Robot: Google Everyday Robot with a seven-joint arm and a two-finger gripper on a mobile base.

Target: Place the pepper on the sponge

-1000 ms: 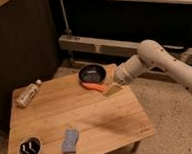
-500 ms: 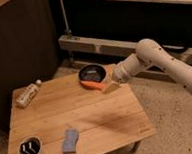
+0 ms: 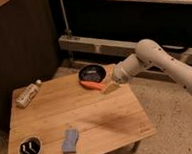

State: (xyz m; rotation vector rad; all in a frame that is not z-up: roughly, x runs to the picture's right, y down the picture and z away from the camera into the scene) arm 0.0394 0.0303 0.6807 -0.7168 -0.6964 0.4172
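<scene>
Two small things sit nearest on the wooden surface (image 3: 92, 117): a white cup (image 3: 30, 149) with a dark inside at 8 o'clock, and the blue-grey sponge (image 3: 69, 141) at about 6 o'clock, flat, with nothing on it. Farther back at 10 o'clock a pale bottle (image 3: 28, 94) lies on its side. At 1 o'clock the orange-red pepper (image 3: 91, 85) is held up in front of the near rim of the dark bowl (image 3: 91, 72), well apart from the sponge. The end effector (image 3: 110, 87) hangs just at the pepper's 3 o'clock side, on a white arm (image 3: 148, 57) that enters from the right. Over the last second it has shifted only slightly and stayed by the pepper, which has moved with it. My reading is that the pick is done, with the pepper still to be placed on the sponge. The end effector is closed on the pepper. The arm's base is cut off.
</scene>
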